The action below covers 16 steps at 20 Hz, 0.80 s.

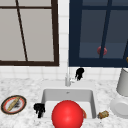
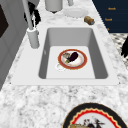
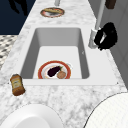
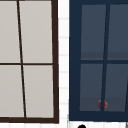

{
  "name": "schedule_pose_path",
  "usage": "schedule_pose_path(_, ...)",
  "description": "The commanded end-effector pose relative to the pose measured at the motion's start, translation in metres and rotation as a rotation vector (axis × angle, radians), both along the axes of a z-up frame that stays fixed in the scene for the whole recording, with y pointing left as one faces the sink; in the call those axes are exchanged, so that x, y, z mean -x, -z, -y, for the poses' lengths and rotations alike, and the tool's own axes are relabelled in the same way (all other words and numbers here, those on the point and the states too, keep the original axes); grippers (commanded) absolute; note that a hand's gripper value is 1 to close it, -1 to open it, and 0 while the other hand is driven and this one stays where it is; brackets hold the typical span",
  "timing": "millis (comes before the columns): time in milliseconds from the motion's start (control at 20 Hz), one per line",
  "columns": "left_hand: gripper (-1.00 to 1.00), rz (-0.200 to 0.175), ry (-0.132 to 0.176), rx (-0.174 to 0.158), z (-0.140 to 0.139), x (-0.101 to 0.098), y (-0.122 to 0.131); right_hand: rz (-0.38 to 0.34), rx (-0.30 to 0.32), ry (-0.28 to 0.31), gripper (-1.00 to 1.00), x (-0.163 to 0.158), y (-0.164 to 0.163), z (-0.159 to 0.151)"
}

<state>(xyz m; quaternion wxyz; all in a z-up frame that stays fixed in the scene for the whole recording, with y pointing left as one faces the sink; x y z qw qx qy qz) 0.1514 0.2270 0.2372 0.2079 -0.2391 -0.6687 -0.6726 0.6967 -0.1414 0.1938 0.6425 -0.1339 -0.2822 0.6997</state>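
The right hand (image 1: pixel 79 73) hovers just beside the faucet (image 1: pixel 67 79), at the sink's (image 1: pixel 50 95) back rim; in the right side view its fingers (image 3: pixel 100 40) curl toward the faucet base, though I cannot tell whether they touch it. The left hand (image 1: pixel 39 109) hangs at the sink's front left corner, fingers pointing down, relaxed. A plate (image 3: pixel 54 71) with food lies in the basin. A bottle (image 3: pixel 17 84) lies on the counter (image 3: pixel 62 100) to the right of the sink.

A kitchen: sink (image 1: pixel 93 100), faucet (image 1: pixel 67 77), marble counter (image 1: pixel 25 85), plates.
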Motion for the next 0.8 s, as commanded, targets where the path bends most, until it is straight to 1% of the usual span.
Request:
schedule_pose_path(0,0.0,0.0,0.0,0.0,0.0,0.0,0.0,0.078,0.0,0.047,1.0,0.002,-0.018,-0.019)
schedule_pose_path(100,0.0,0.0,0.0,0.0,0.0,0.0,0.0,0.096,0.034,0.058,1.0,0.005,-0.021,-0.023)
schedule_pose_path(200,0.0,0.0,0.0,0.0,0.0,0.0,0.0,0.084,0.068,0.076,1.0,0.005,-0.027,-0.03)
schedule_pose_path(250,0.0,0.0,0.0,0.0,0.0,0.0,0.0,0.099,0.106,0.089,1.0,0.006,-0.029,-0.035)
schedule_pose_path(450,0.0,0.0,0.0,0.0,0.0,0.0,0.0,0.151,0.212,0.126,1.0,0.012,-0.032,-0.048)
schedule_pose_path(550,0.0,0.0,0.0,0.0,0.0,0.0,0.0,0.165,0.269,0.141,1.0,0.017,-0.032,-0.057)
schedule_pose_path(750,0.0,0.0,0.0,0.0,0.0,0.0,0.0,0.231,0.409,0.167,1.0,0.024,-0.03,-0.074)
